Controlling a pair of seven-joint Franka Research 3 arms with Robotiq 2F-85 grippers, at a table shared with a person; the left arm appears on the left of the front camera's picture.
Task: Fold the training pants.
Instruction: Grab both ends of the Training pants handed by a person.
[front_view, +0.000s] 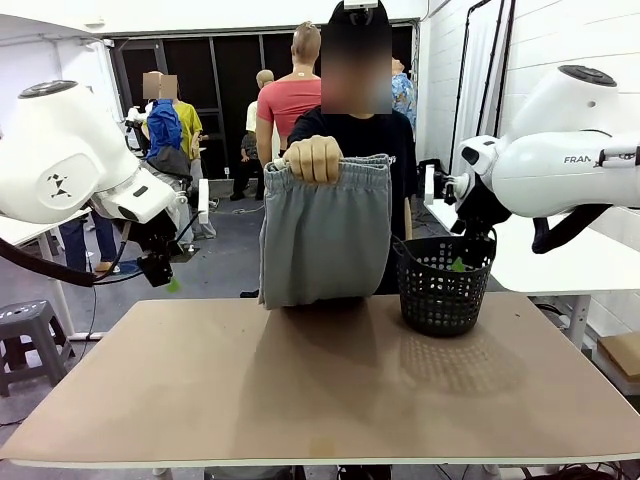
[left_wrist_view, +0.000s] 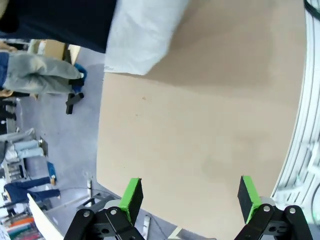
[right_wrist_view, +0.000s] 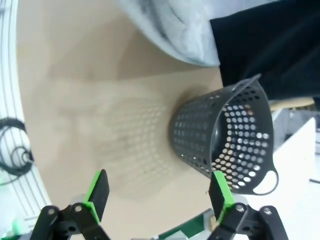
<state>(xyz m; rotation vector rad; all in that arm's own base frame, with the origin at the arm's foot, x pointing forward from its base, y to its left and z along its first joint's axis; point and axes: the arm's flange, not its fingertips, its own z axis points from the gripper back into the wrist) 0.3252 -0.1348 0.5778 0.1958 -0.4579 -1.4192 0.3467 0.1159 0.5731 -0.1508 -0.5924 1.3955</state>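
A person across the table holds up the training pants (front_view: 325, 235), light grey, by the gathered waistband in a hand (front_view: 313, 158). They hang down with their lower edge at the table's far side. My left gripper (front_view: 163, 272) hovers off the table's far left corner, well left of the pants. Its green-padded jaws stand open over bare board in the left wrist view (left_wrist_view: 190, 197), where the pants (left_wrist_view: 142, 35) lie far ahead. My right gripper (front_view: 460, 258) hangs open just behind the basket; in the right wrist view (right_wrist_view: 159, 192) the pants (right_wrist_view: 170, 25) show at the top.
A black mesh basket (front_view: 445, 285) stands on the table's far right, close under my right gripper, seen tilted from the right wrist (right_wrist_view: 225, 140). The brown tabletop (front_view: 320, 390) stretches wide in front. A grey stool (front_view: 25, 325) stands left of the table. People stand in the background.
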